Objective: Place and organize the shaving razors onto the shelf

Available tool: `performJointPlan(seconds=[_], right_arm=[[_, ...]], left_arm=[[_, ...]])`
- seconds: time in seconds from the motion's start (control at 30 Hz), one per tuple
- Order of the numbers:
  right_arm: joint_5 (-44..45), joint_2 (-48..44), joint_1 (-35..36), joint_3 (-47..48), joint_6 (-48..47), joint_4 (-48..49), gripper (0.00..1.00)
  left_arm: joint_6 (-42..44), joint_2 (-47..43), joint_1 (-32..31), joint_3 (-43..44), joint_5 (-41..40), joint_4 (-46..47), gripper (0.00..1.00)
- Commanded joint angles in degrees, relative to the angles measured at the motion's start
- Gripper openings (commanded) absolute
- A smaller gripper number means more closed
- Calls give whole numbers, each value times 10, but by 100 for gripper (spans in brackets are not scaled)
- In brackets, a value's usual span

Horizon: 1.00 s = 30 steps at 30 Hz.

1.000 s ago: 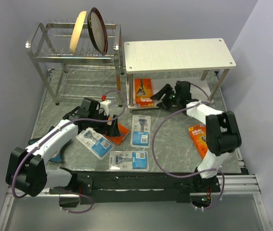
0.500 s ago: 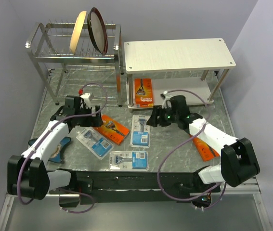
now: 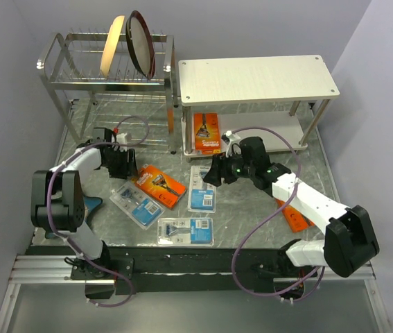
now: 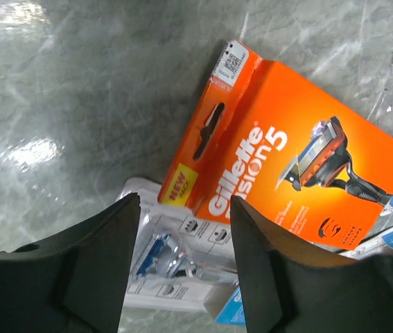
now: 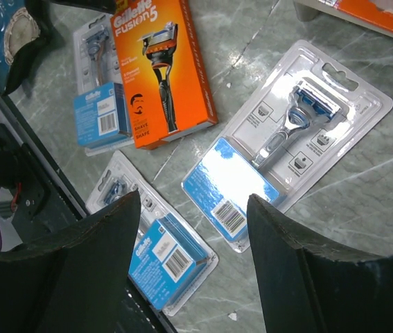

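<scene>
The white two-tier shelf (image 3: 258, 78) stands at the back right. One orange razor pack (image 3: 206, 133) lies on its lower board. A second orange pack (image 3: 160, 185) (image 4: 286, 180) (image 5: 158, 69) lies on the table. A third (image 3: 295, 218) is partly hidden under my right arm. Three clear blue-and-white packs lie on the table: left (image 3: 136, 205) (image 4: 175, 263), middle (image 3: 202, 188) (image 5: 286, 139), front (image 3: 185, 231) (image 5: 161, 257). My left gripper (image 3: 122, 164) (image 4: 186, 263) is open and empty, just left of the orange pack. My right gripper (image 3: 213, 173) (image 5: 193, 208) is open and empty above the middle clear pack.
A chrome wire dish rack (image 3: 106, 66) with two plates stands at the back left. A blue object (image 3: 89, 208) lies at the left by my left arm. Grey walls close in on both sides. The arms' base rail (image 3: 182, 263) runs along the front edge.
My left gripper has pulled back and left, off the orange pack on the table. My right gripper has left the shelf's lower board and moved left and forward over the clear packs.
</scene>
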Motion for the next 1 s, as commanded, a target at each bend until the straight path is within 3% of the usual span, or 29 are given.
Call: performJointPlan(seconds=[0.0,0.33,0.5,0.77,0.97], right_arm=[[-7,-23,-1,-3,-3,2,70],[-19,6,-1,12,2,8,70],[-21,6,-1,4,10,18,70],[-22,3,-1,-3,16,27,70],[-21,-12,-2,-21,22,35,71]], left_arm=[[0,25,16,29,37,6,59],[-34,74,26,32,77,33,47],[-29,66,27,19,129,40,38],[-45,48,29,-11,158,67,33],[-46,35,29,-24,170,75,10]])
